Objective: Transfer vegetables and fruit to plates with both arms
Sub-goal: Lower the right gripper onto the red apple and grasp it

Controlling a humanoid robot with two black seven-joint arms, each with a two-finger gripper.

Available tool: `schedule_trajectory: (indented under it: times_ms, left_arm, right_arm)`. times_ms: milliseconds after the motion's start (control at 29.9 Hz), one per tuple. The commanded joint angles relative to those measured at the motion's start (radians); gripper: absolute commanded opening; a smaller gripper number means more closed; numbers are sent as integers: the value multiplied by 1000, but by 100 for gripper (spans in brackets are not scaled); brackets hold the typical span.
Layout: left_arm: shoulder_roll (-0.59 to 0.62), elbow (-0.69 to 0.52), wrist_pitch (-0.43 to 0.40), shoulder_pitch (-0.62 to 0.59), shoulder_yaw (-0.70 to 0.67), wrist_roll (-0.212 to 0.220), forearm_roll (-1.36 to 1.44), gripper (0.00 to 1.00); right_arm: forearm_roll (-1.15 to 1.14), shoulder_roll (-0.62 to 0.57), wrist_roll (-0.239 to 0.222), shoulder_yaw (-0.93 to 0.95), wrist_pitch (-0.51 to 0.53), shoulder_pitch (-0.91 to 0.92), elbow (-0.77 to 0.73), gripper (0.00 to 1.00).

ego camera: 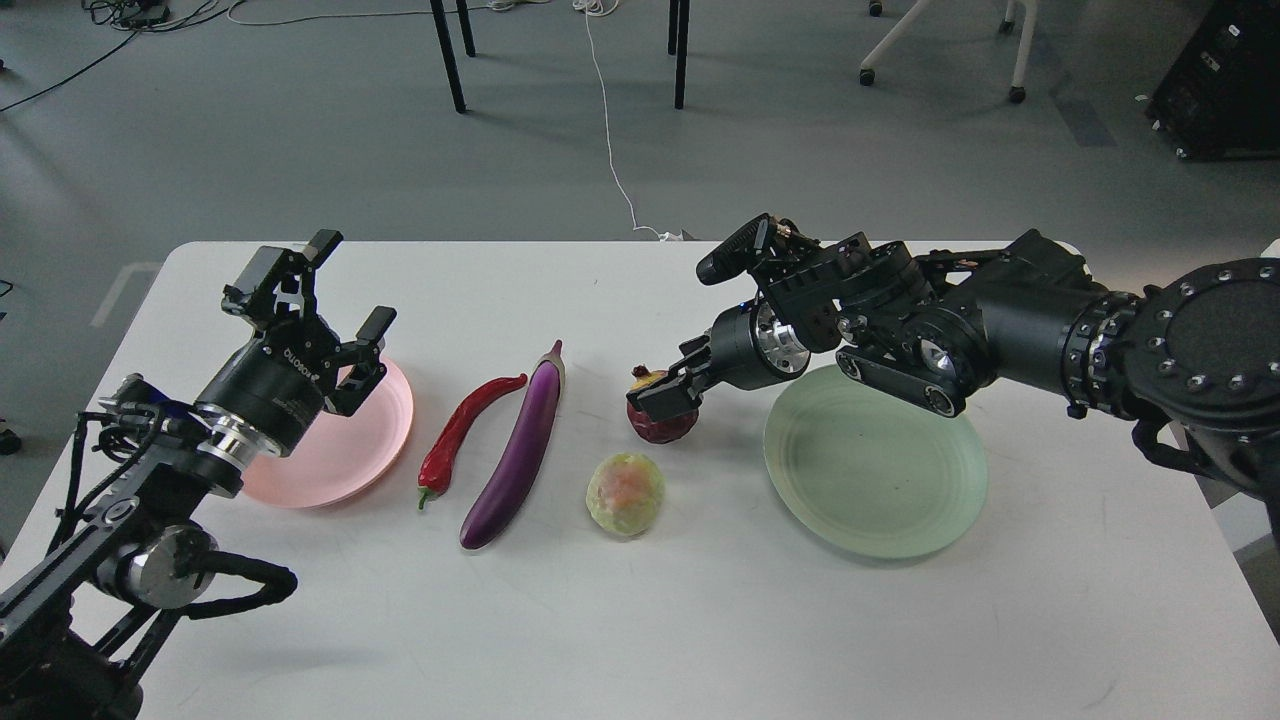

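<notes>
A dark red pomegranate [662,426] sits mid-table, with a round yellow-green fruit [625,493] just in front of it. A purple eggplant [520,450] and a red chili pepper [460,430] lie side by side to the left. The pink plate [365,440] is at the left and the pale green plate [875,470] at the right; both are empty. My right gripper [668,397] is down on top of the pomegranate, its fingers seen side-on and hard to tell apart. My left gripper [345,295] is open and empty, above the pink plate's far rim.
All of this lies on a white table [640,620]. Beyond its far edge there is grey floor with black table legs [447,55], a white cable [607,130] and a wheeled chair base [940,50].
</notes>
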Motion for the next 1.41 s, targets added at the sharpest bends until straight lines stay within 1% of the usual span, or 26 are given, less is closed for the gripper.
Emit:
schedule_trajectory:
  times_ms: [0, 569, 1004, 1104, 1238, 1271, 1372]
  left_arm:
    - [0, -1, -1, -1, -1, 0, 0, 99]
    - [3, -3, -2, 6, -1, 0, 0, 99]
    - [6, -7, -2, 9, -1, 0, 0, 99]
    - [6, -9, -2, 11, -1, 0, 0, 99]
    - [6, -9, -2, 13, -1, 0, 0, 99]
    - [6, -9, -2, 13, -1, 0, 0, 99]
    - [6, -9, -2, 14, -1, 0, 0, 99]
  right_arm:
    - [0, 0, 0, -18, -29, -2, -9, 98]
    - [5, 0, 0, -15, -36, -39, -23, 98]
    - [8, 0, 0, -3, -116, -91, -23, 97]
    - [8, 0, 0, -1, -133, -103, -23, 94]
    - [8, 0, 0, -1, -134, -113, -23, 88]
    - [8, 0, 0, -1, -133, -113, -23, 83]
    - [8, 0, 0, -1, -133, -113, -23, 63]
